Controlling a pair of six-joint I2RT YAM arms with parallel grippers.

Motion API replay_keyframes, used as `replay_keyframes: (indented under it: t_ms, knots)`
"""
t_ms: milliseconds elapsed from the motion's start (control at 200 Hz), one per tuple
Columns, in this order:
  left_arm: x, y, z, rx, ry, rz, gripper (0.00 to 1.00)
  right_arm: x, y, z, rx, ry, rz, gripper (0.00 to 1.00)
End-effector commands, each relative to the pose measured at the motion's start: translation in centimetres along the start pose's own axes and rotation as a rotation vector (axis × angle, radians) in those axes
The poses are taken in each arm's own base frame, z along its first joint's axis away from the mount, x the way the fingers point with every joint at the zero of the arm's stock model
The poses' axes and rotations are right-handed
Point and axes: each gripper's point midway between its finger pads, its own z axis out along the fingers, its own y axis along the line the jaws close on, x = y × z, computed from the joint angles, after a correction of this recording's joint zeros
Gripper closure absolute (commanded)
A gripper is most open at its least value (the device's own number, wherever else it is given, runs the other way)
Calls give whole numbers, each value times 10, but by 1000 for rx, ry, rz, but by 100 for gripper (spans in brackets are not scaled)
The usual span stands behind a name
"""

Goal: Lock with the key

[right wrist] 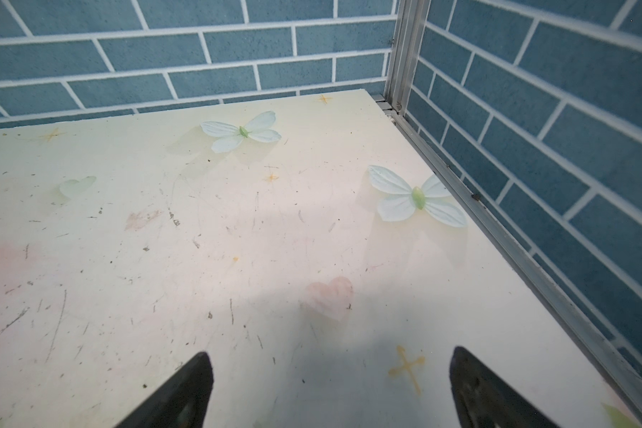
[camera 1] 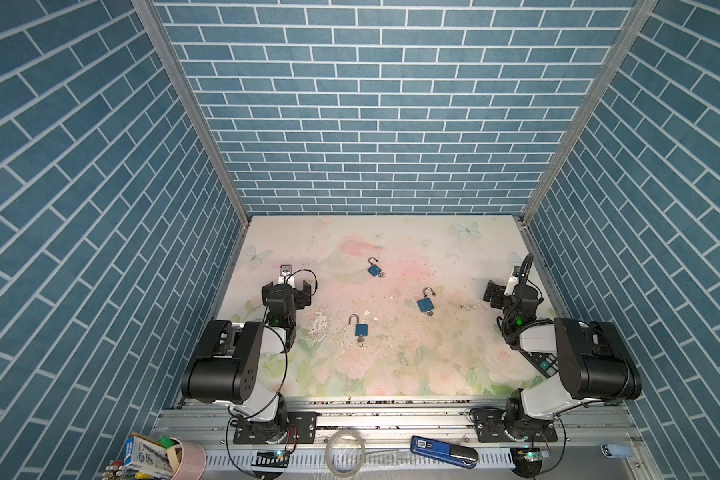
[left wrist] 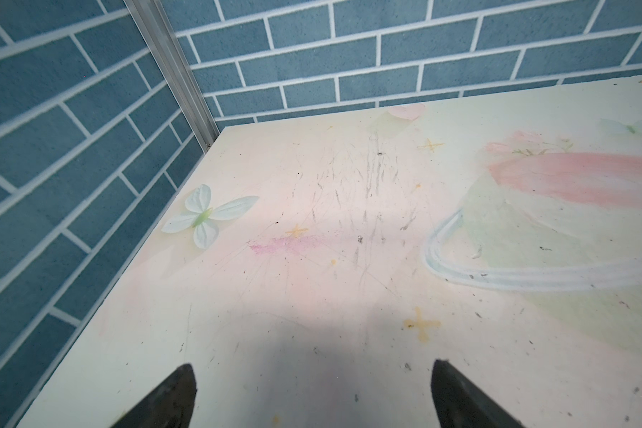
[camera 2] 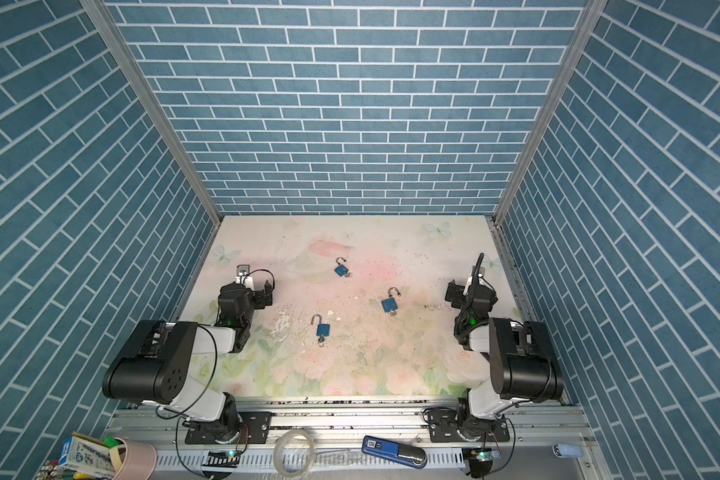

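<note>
Looks to me like nothing's started yet and both arms are just parked. Closest to the bases, the flowery mat [camera 1: 395, 370] is mostly bare, apart from a dark keypad gadget [camera 1: 542, 362] tucked under the right arm, behind the right claw [camera 1: 509, 291]. That claw has its jaws spread wide with nothing in them, and the left claw [camera 1: 287, 288] is the same. Each wrist view only shows scuffed mat ahead of the fingertips [left wrist: 180, 392]. Each claw sits out by its own side, I'd guess to keep the middle free, because that's where the locks are. Three blue padlocks lie flat between the claws, every shackle popped open, each with what looks like a key at its bottom end. The near padlock [camera 1: 361, 329] is inward of the left claw and a bit back toward the bases. The middle padlock [camera 1: 425, 304] is inward of the right claw, roughly level with it. The far padlock [camera 1: 374, 270] is inward and slightly ahead of the left claw. They're well apart, so open jaws should fit around one without nudging another. Lying flat makes them low targets though, so I'd expect one claw to steady the body while the other works the shackle and key. The side wall [camera 1: 100, 249] is just outboard of the left claw, and a metal rail [right wrist: 504, 237] runs beside the right one, so any swing has to go inward. Past the far padlock it's open mat up to the back wall [camera 1: 383, 166].
</note>
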Motion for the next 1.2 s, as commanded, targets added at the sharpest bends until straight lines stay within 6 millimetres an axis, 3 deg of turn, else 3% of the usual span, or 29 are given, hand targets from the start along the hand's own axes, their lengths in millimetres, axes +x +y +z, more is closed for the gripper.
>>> replay_keyframes:
  t_ms: [0,405,510,620,805,990,1025,1195]
  knots:
    - [-10,2,0,0,-22,-10,0,-6,-1,2,10,-15,-17,1]
    - [-9,1,0,0,-18,-9,0,-7,-2,1,10,-20,-16,1]
    - [-13,-7,-1,45,-15,18,1,-9,-2,-2,12,-36,-16,1]
    - [-21,-4,-4,23,-11,22,0,-14,-3,-8,14,-47,-12,1]
    - [-34,1,-2,-22,77,40,0,-29,0,-16,-2,-24,-22,1]
    - [-51,-14,-7,6,181,73,0,-53,8,-31,-54,-30,-18,1]
    - [-65,-20,-8,33,171,62,0,-57,10,-34,-66,-32,-16,1]
    - [-81,-33,-25,103,192,-58,0,-76,19,-49,-111,-24,6,1]
